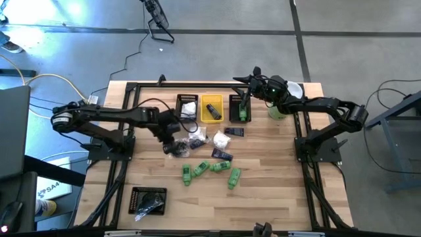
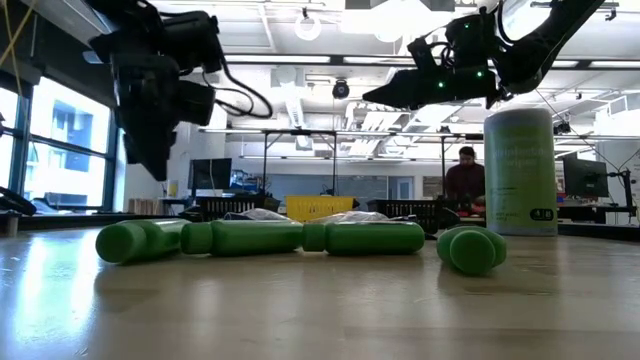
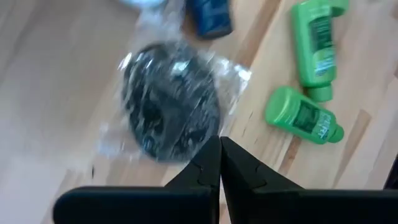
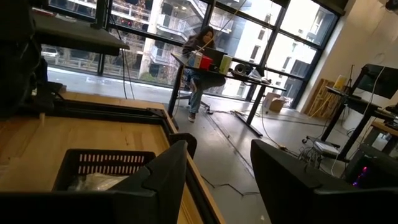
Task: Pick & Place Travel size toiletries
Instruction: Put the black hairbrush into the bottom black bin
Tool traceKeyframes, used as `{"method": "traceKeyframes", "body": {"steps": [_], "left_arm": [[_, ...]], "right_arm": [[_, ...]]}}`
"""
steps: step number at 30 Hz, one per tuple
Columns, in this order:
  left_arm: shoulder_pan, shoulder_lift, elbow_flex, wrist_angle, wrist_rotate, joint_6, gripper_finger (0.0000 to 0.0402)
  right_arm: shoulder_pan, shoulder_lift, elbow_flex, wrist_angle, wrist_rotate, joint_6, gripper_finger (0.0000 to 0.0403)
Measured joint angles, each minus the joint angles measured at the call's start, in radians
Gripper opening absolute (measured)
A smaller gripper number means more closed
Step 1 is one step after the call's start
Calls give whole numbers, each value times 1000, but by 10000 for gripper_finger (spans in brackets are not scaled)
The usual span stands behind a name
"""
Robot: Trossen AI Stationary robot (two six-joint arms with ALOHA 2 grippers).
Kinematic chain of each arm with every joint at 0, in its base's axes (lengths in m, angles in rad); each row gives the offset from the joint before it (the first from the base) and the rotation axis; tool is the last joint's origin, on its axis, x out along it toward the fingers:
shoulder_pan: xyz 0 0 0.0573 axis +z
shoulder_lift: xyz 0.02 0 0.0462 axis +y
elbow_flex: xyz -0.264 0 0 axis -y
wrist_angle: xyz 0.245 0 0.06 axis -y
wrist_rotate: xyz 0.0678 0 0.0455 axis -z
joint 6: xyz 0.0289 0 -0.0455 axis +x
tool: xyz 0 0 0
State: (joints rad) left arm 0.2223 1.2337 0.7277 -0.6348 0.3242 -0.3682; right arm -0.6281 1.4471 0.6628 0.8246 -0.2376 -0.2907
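Note:
Several bright green bottles (image 1: 210,170) lie on their sides on the table's near middle, and in the low view the green bottles (image 2: 360,237) lie in a row. Dark blue tubes (image 1: 222,155), a white packet (image 1: 222,139) and black round pieces (image 1: 196,141) lie just beyond them. My left gripper (image 1: 172,136) (image 3: 219,155) hovers above the table near the black pieces, shut above a black round piece (image 3: 171,102) in a clear wrapper. My right gripper (image 1: 247,84) (image 4: 217,180) is open and holds nothing, raised above the far bins. My left gripper holds nothing between its two shut fingertips, pointing down from above. The piece lies on the wood just ahead of the fingertips. The picture is blurred.
Along the far edge stand a black bin with white packets (image 1: 187,105), a yellow bin (image 1: 212,108) and a black bin holding a green bottle (image 1: 239,108). A big pale-green cylinder (image 1: 276,110) (image 2: 520,170) stands at far right. Another black bin (image 1: 148,199) sits near left.

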Motion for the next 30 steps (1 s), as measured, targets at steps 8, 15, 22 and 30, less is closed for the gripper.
{"method": "traceKeyframes", "body": {"steps": [8,15,22,30], "left_arm": [[0,-2,0,-14,-14,-90,6],[0,-2,0,-62,-69,-236,28],[0,-2,-26,-93,-98,-302,136],[0,-2,-48,-53,-183,-510,211]], "right_arm": [[0,0,0,1,0,-2,173],[0,0,0,1,0,-2,173],[0,0,0,0,0,-2,173],[0,0,0,-1,0,-2,173]]}}
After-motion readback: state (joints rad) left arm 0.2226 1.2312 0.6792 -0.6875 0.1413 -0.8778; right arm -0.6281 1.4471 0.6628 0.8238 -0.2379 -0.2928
